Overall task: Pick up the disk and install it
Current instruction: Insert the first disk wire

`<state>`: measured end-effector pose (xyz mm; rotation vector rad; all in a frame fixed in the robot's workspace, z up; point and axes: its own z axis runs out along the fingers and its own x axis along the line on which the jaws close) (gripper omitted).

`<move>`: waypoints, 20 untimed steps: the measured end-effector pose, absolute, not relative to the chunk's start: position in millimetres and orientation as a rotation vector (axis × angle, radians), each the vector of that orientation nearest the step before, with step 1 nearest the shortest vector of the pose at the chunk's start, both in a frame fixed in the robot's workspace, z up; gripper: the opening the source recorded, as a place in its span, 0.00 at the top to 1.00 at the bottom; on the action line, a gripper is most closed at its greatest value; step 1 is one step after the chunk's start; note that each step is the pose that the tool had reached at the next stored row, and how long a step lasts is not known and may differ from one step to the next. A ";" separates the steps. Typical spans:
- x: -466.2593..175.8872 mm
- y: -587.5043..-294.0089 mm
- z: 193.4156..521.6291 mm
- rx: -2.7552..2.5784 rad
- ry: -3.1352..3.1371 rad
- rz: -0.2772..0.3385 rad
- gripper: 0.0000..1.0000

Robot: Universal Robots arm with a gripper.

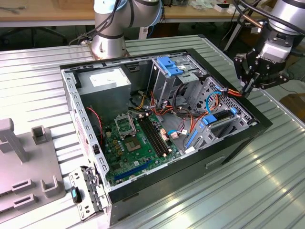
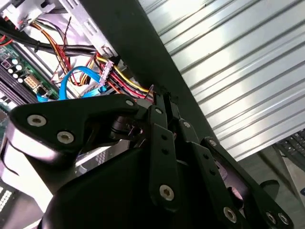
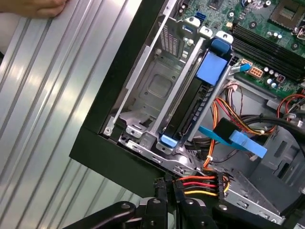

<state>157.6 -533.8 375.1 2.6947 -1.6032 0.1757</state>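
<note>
The gripper (image 3: 167, 184) comes first in the first wrist view. Its jaws are drawn together with the tips almost touching, and I see power cables clamped between them. Just beside the tips is a bundle of red, orange and yellow power cables (image 3: 198, 183) ending in a black connector. The tips are closed on the bundle. In the exterior view the gripper hangs in the upper right of the frame, over the black rim of the open computer case (image 1: 259, 125), where the same orange cables come up to the edge.

Just past that rim, inside the case, is the disk (image 3: 188, 114). Its dark body stands on edge in its bright blue carrier, seated in a bay of the grey drive cage (image 3: 157, 90). One blue end is close to the case wall nearest the jaws. The other end points away toward the motherboard (image 3: 267, 33), so the long axis runs straight away from the fingertips rather than across them. In the exterior view the disk (image 1: 220, 118) lies below the gripper and toward the exterior view's left, near but apart from it, with its length pointing roughly toward the case's right-hand edge. As I judge it, the disk is already in its slot.

Farther in is a loose blue tab (image 3: 238, 139) on a flat data cable. Beyond the case, a person's hand (image 3: 33, 7) rests on the ribbed metal counter (image 3: 43, 95).
</note>
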 end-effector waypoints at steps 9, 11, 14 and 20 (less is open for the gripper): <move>139.4 -533.8 374.7 2.632 -1.697 0.175 0.83; 139.4 -534.6 374.7 2.608 -1.727 0.169 0.83; 139.5 -534.7 374.1 2.524 -1.839 0.166 0.83; 139.2 -535.3 374.0 2.473 -1.902 0.166 0.83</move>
